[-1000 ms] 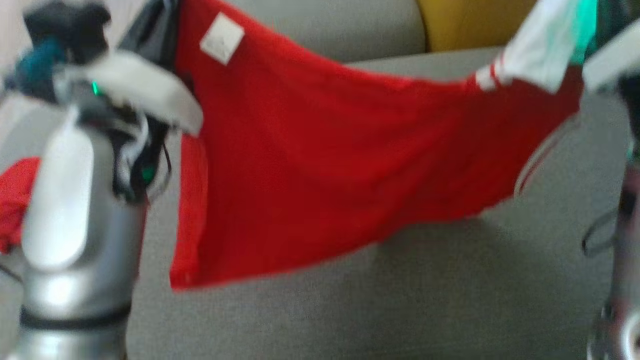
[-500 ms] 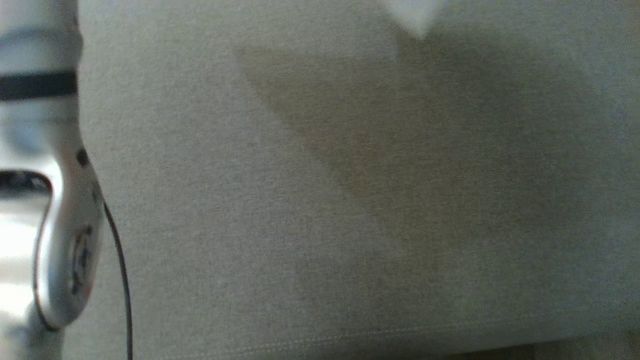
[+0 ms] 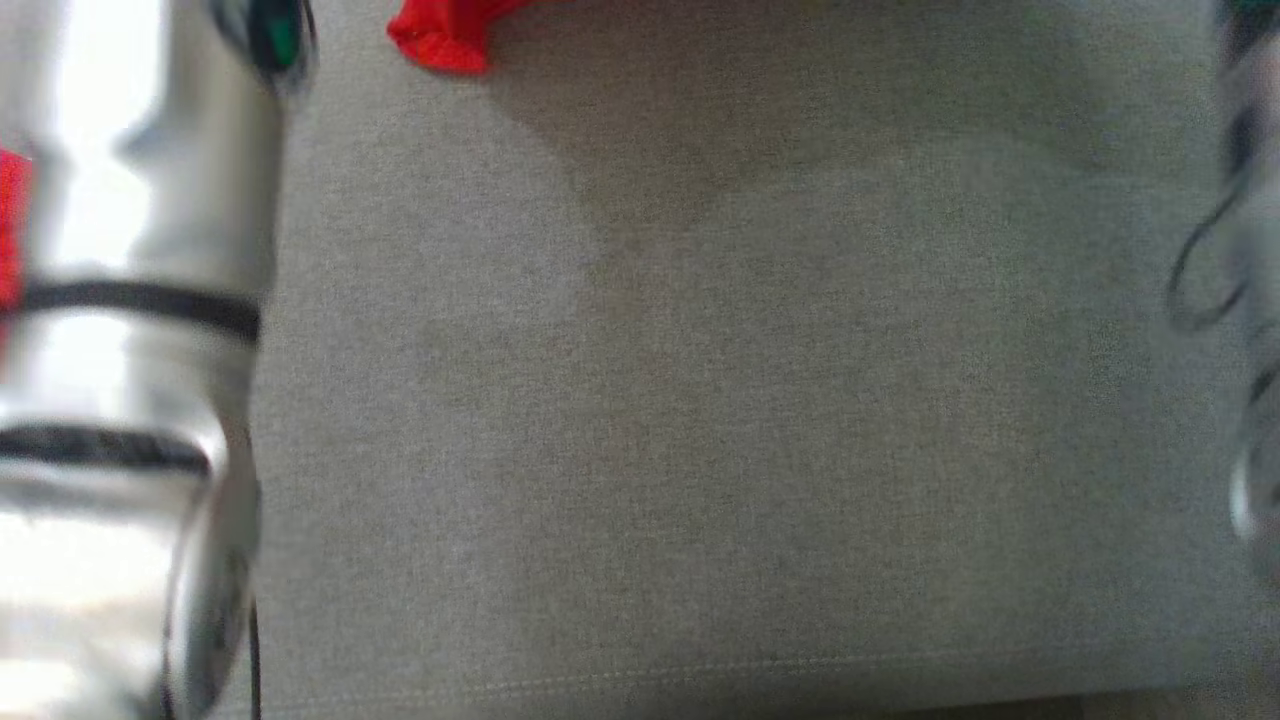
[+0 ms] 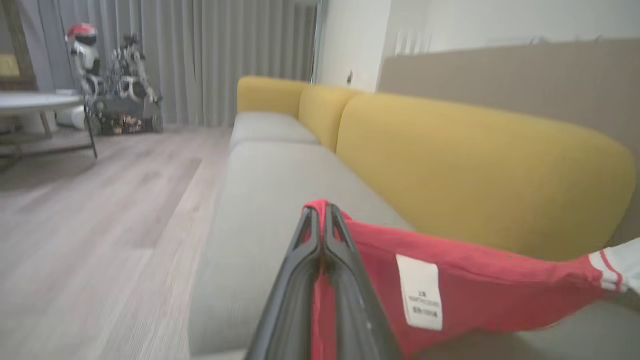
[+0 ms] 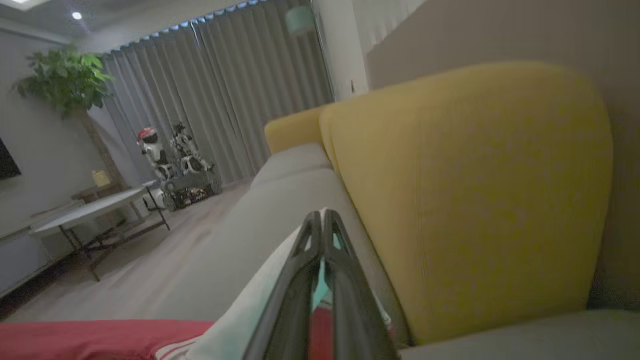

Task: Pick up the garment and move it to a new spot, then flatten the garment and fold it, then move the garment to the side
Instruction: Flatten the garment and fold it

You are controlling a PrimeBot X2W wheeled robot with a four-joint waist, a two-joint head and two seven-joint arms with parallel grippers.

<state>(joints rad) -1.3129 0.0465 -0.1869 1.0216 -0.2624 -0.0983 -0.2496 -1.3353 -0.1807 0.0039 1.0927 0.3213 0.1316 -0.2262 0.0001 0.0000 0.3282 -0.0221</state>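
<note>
- One garment [image 4: 475, 295], red, with a white label [image 4: 419, 292] and a white striped part [image 4: 617, 265], hangs stretched between both grippers above the grey seat [image 4: 260, 200], in front of the yellow backrest [image 4: 475, 170].
- Left gripper [image 4: 322, 215]: fingers pressed together on a red edge of the garment.
- Right gripper [image 5: 322, 220]: fingers clamped on the white part.
- Head view: garment at the top edge, pale forearm [image 3: 120, 350] at left.
- Beyond: wooden floor [image 4: 100, 225], table [image 4: 35, 102], grey curtains [image 4: 200, 60].

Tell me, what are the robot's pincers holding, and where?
Both hold the red shirt: left pincer grips its red edge near the white label, right pincer its white part.
</note>
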